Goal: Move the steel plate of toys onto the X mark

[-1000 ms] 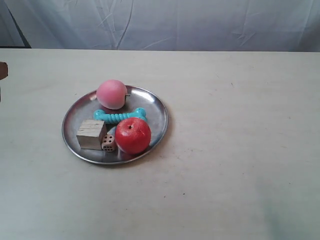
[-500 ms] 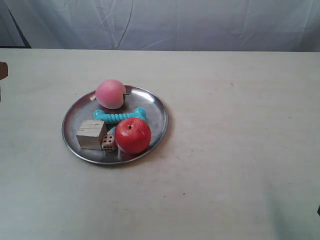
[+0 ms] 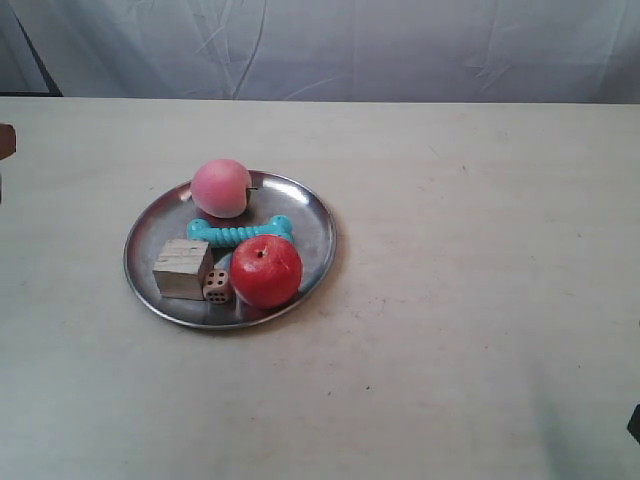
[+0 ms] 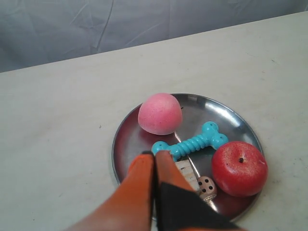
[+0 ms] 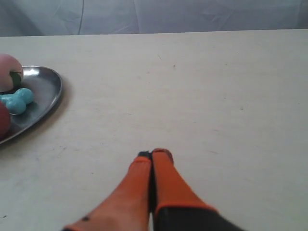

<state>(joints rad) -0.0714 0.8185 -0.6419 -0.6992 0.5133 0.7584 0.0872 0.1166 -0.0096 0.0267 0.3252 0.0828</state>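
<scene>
The steel plate (image 3: 312, 226) lies left of the table's middle. It holds a pink ball (image 3: 221, 187), a teal bone (image 3: 240, 232), a red apple (image 3: 265, 271), a wooden cube (image 3: 182, 268) and a die (image 3: 216, 285). My left gripper (image 4: 155, 154) is shut and empty. It is held high, off to the left of the plate (image 4: 226, 115), and in its wrist view partly hides the cube (image 4: 186, 169), next to the die (image 4: 207, 186). My right gripper (image 5: 152, 154) is shut and empty over bare table, well away from the plate (image 5: 45, 89). I cannot make out the X mark in any view.
The pale table (image 3: 470, 300) stretches wide to the plate's right in the exterior view. A grey cloth backdrop (image 3: 400, 45) hangs behind the far edge. Small parts of the arms show at that view's left edge (image 3: 5, 140) and bottom right corner (image 3: 634, 425).
A dark bit of an arm has crept into the exterior view's bottom right corner. The plate and toys have not moved.
</scene>
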